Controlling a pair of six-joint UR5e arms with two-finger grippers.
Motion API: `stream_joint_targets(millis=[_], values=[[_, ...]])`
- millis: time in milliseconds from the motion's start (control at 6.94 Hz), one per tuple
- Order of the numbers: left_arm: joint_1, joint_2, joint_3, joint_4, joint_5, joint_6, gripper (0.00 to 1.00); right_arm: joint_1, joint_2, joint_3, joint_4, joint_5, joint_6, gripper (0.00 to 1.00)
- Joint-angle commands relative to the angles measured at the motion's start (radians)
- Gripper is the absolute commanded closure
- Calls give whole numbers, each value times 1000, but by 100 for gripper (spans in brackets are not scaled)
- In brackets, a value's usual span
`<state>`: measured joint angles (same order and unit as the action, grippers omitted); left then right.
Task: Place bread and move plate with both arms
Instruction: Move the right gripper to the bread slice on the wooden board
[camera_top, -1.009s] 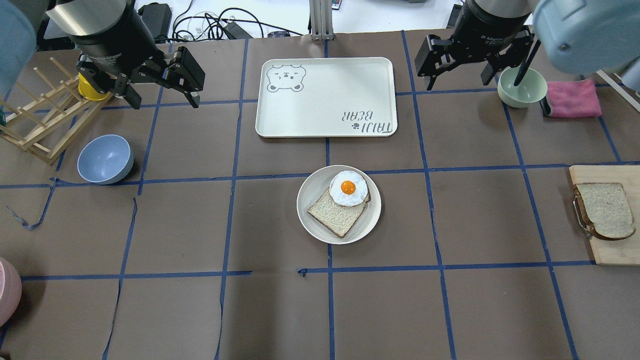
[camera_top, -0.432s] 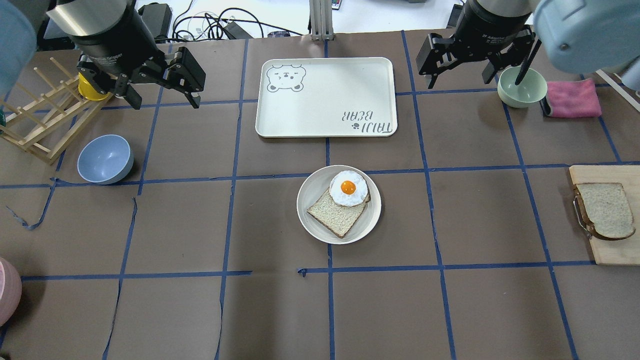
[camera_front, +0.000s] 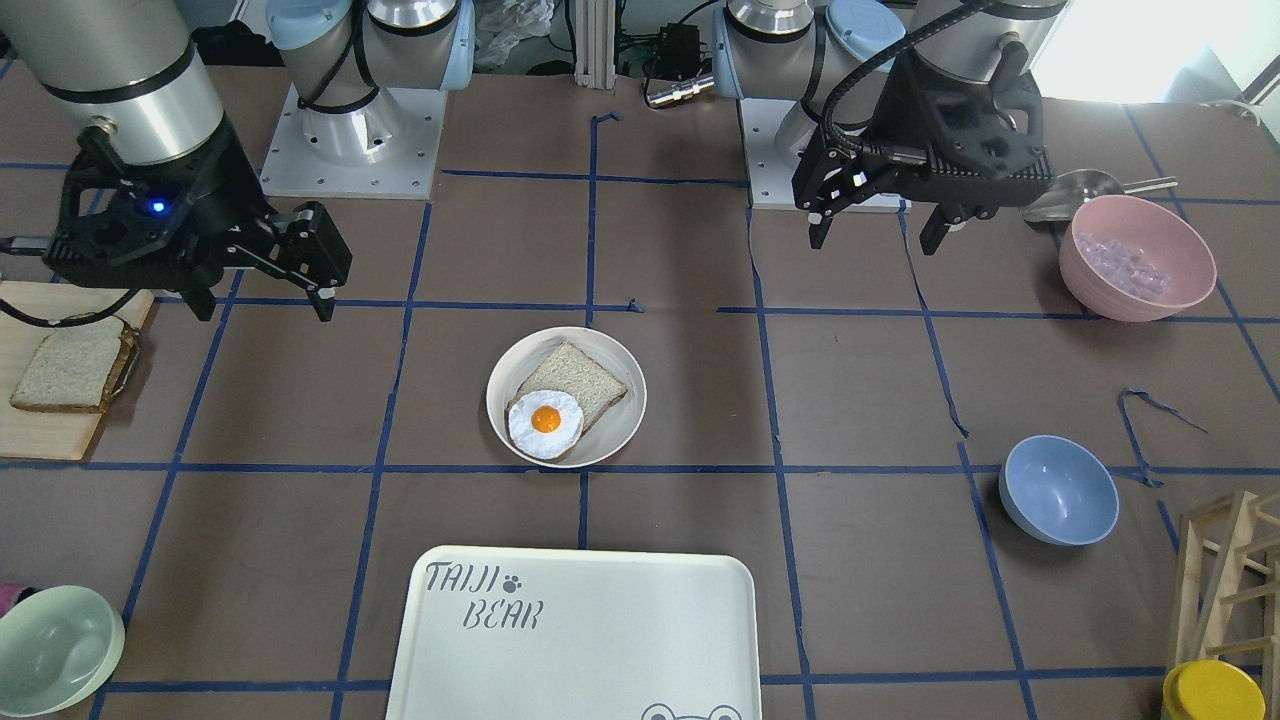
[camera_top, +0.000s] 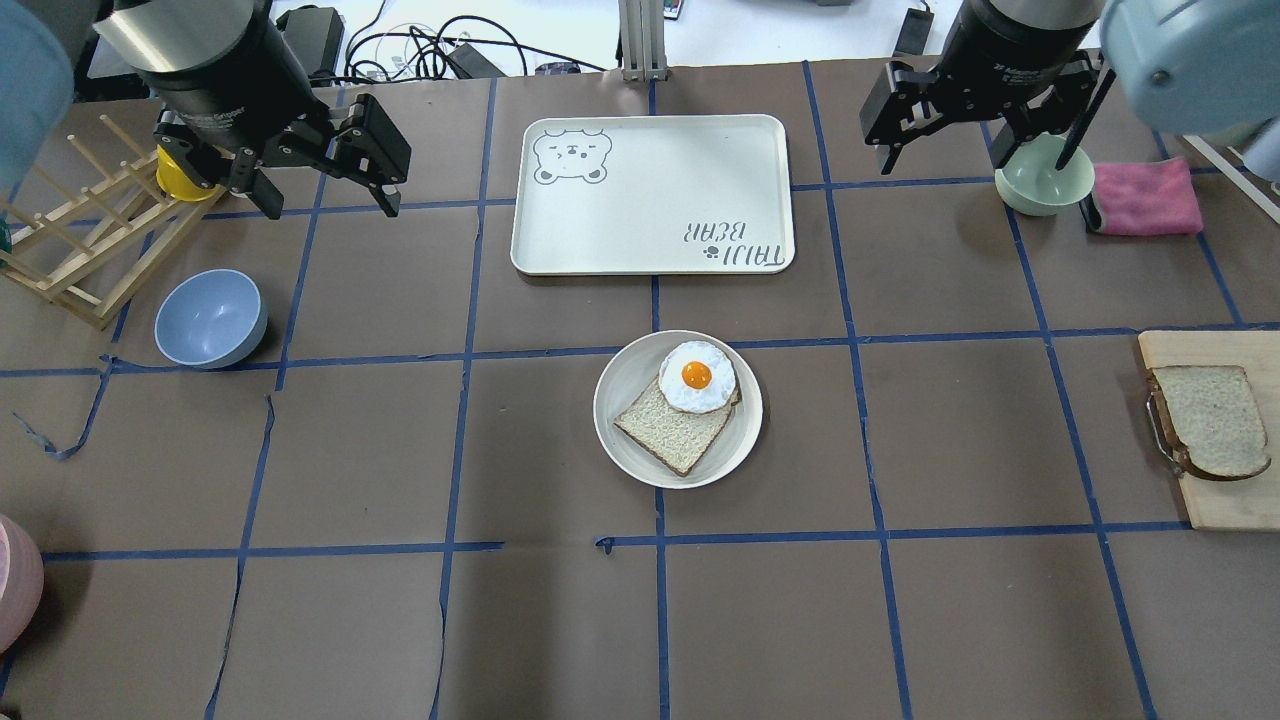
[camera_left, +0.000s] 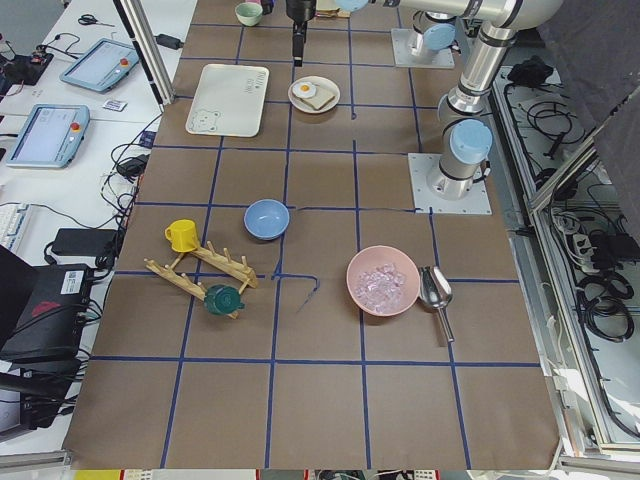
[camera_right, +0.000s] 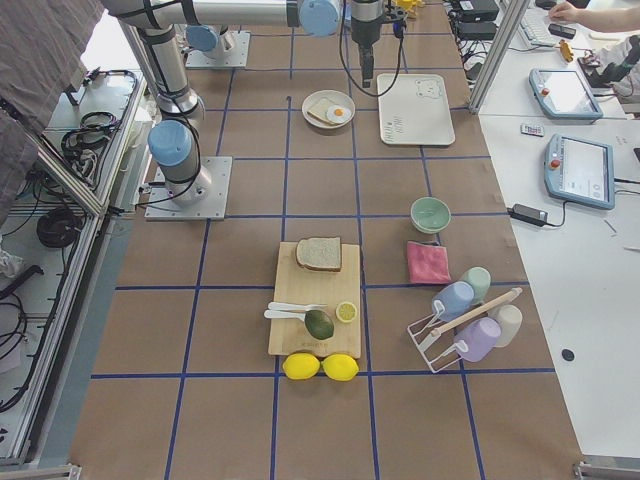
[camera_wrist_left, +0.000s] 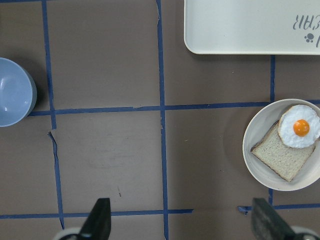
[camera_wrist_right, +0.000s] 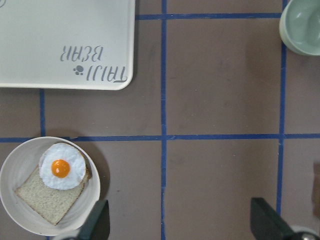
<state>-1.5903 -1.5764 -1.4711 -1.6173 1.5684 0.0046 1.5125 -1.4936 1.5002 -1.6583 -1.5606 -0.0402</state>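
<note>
The bread (camera_top: 1210, 420) lies on a wooden cutting board (camera_top: 1225, 505) at the table's right edge; it also shows in the front view (camera_front: 70, 368). The plate (camera_top: 615, 400) sits mid-table and holds another bread slice (camera_top: 672, 432) with a fried egg (camera_top: 697, 377) on it. My left gripper (camera_top: 330, 205) is open and empty, high over the far left. My right gripper (camera_top: 945, 165) is open and empty, high over the far right, beside a green bowl. The plate shows in the left wrist view (camera_wrist_left: 250, 145) and the right wrist view (camera_wrist_right: 10, 175).
The white TAIJI BEAR tray (camera_top: 650, 195) lies beyond the plate. A pale green bowl (camera_top: 1045, 180) and pink cloth (camera_top: 1145, 197) are at the far right. A blue bowl (camera_top: 210, 318), wooden rack (camera_top: 80, 235) and yellow cup (camera_top: 180, 175) are on the left. A pink bowl (camera_front: 1137, 258) stands near the left arm.
My right gripper has moved to the right and slightly farther away, still open. The left gripper, the plate and the bread have not moved.
</note>
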Motion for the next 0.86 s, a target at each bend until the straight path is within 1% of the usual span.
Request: stream_joint_targets(millis=[0,144,288,432,577,721], values=[[1,-1,-2,1,1,0,0,-226,3,11,58,20,-155,0],[0,-1,-2,1,1,0,0,-338,6,24,54,42,-259,0],[1,1,-2,1,2,0,0,-454,39,49,39,43,-400,0],[1,-1,-2,1,-1,0,0,-568,91,66,23,63,-534,0],[1,-1,-2,1,1,0,0,-657,163,89,-12,106,-681,0],[1,-1,-2,1,1,0,0,-701,217,118,-84,102,-726,0]])
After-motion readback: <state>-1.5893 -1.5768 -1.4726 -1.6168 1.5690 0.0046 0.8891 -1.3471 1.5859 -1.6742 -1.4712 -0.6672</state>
